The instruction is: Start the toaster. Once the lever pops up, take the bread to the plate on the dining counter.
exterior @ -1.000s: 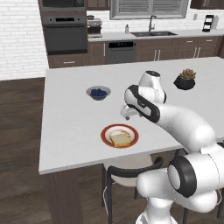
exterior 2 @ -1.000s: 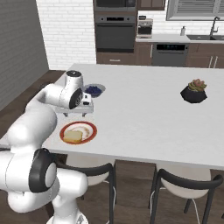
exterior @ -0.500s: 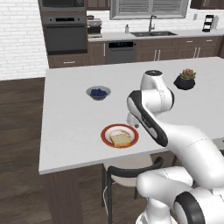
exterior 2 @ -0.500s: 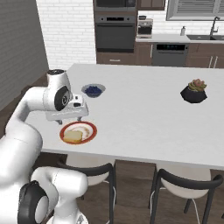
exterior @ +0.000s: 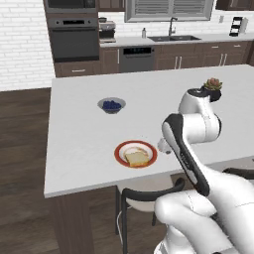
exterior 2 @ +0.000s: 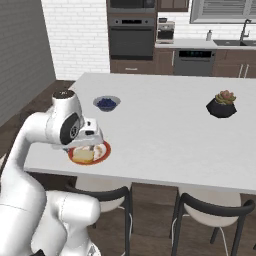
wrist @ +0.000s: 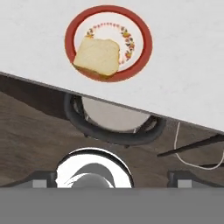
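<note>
The bread (exterior: pixel 136 158), a pale tan slice, lies flat on the red-rimmed plate (exterior: pixel 121 150) near the front edge of the white dining counter (exterior: pixel 84 139). In the hand view the bread (wrist: pixel 97 56) sits on the plate (wrist: pixel 144 39) at the top, seen from above. My gripper (wrist: pixel 113 179) hovers above the counter's near edge beside the plate, open, with its fingertips (wrist: pixel 43 180) far apart and nothing between them. In the right base view the gripper (exterior 2: pixel 86 146) hangs just over the plate (exterior 2: pixel 103 151). The toaster is out of view.
A small grey bowl of blue berries (exterior: pixel 111 104) stands farther back on the counter, and a potted plant (exterior: pixel 213 84) at its far right. Dark-framed stools (exterior 2: pixel 200 212) are tucked under the near edge. An oven, a sink and cabinets line the back wall.
The arm has swung back from over the plate toward the counter's near edge, and the elbow has folded. The bread stays on the plate. The gripper stays open.
</note>
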Controlling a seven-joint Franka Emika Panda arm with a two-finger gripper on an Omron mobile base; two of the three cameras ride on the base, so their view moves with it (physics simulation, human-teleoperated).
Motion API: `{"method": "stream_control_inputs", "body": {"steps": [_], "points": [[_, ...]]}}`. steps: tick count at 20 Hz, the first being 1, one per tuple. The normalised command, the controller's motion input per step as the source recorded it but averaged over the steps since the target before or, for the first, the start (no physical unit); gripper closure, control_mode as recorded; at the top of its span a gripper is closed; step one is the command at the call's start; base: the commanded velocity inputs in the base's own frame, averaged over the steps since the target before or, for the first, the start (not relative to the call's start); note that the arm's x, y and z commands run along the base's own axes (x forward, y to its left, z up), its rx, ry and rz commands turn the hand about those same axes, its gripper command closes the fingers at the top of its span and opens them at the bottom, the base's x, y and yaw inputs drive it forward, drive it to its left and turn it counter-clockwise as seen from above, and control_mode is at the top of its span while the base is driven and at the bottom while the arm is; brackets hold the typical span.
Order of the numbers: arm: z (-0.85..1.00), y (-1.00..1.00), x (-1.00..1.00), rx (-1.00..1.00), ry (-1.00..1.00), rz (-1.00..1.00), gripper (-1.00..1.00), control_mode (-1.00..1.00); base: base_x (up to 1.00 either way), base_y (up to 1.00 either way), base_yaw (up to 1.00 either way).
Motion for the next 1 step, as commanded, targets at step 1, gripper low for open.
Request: {"method": "stream_control_inputs", "body": {"steps": [1], "points": [[0.01, -0.31, -0.14, 0.10, -0.12, 0.00, -1.00, -1.00, 0.00, 0.00, 0.00]]}}
